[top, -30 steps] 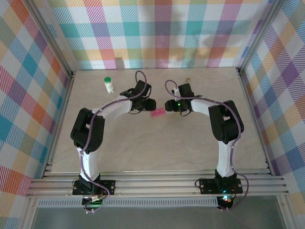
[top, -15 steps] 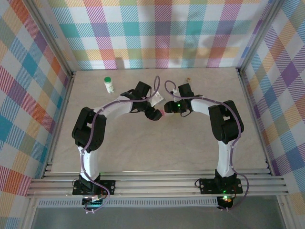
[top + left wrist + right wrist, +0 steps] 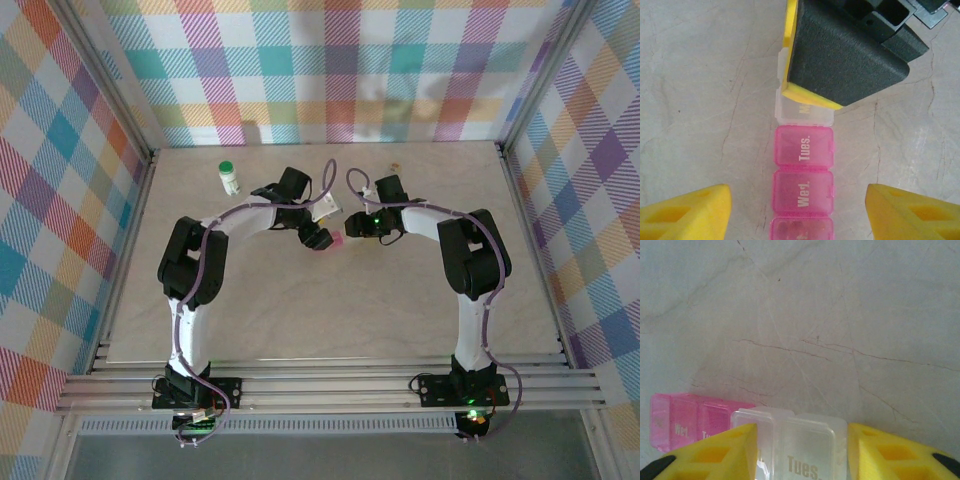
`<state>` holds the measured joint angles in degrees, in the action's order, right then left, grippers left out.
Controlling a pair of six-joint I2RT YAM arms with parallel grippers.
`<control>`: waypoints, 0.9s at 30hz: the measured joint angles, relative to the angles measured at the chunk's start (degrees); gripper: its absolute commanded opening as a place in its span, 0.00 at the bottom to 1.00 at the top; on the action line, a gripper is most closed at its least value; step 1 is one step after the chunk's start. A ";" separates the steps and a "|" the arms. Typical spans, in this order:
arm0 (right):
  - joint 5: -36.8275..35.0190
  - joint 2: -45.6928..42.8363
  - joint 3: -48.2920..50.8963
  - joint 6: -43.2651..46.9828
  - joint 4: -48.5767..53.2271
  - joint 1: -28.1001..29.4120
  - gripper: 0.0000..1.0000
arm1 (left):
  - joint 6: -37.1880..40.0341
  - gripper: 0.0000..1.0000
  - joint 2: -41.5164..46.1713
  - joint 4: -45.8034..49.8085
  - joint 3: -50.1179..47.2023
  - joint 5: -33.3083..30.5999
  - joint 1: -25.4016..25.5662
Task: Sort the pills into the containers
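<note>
The pink pill box (image 3: 804, 150) lies flat on the table, lids marked Tues. and Wed. shut. Dim pill shapes (image 3: 799, 231) show through its lowest compartment. My left gripper (image 3: 800, 205) hangs over it, open, one yellow finger on each side and well clear of the box. A clear compartment (image 3: 807, 445) at the box's end sits between my right gripper's (image 3: 802, 452) yellow fingers, which press in on both its sides. From above, the two grippers (image 3: 322, 238) (image 3: 355, 222) meet over the pill box (image 3: 338, 242). Pink compartments (image 3: 685, 427) trail off to the left of the right gripper.
A white bottle with a green cap (image 3: 230, 177) stands at the back left. A tiny amber bottle (image 3: 396, 162) is near the back wall. Plaid walls close in three sides, and bare table (image 3: 330, 310) lies in front of the grippers.
My left gripper has opened and swung right over the pill box. My right gripper has narrowed around the clear end. The box itself stays put.
</note>
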<state>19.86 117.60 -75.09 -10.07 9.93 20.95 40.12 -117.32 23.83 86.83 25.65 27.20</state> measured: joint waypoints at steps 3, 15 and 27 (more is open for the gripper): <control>0.85 0.07 0.07 -0.02 -0.02 -0.39 0.42 | 0.00 0.71 -0.24 0.15 0.17 0.31 0.02; 2.21 0.09 0.26 -0.20 -0.04 -1.07 0.40 | 1.62 0.71 -2.34 2.91 1.31 -1.25 0.02; 2.36 0.11 0.31 -0.20 -0.07 -1.14 0.39 | 4.31 0.70 -5.05 6.05 5.09 -3.85 0.42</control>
<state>22.22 117.71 -74.78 -10.26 9.87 19.81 44.42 -122.37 29.89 91.92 21.80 27.62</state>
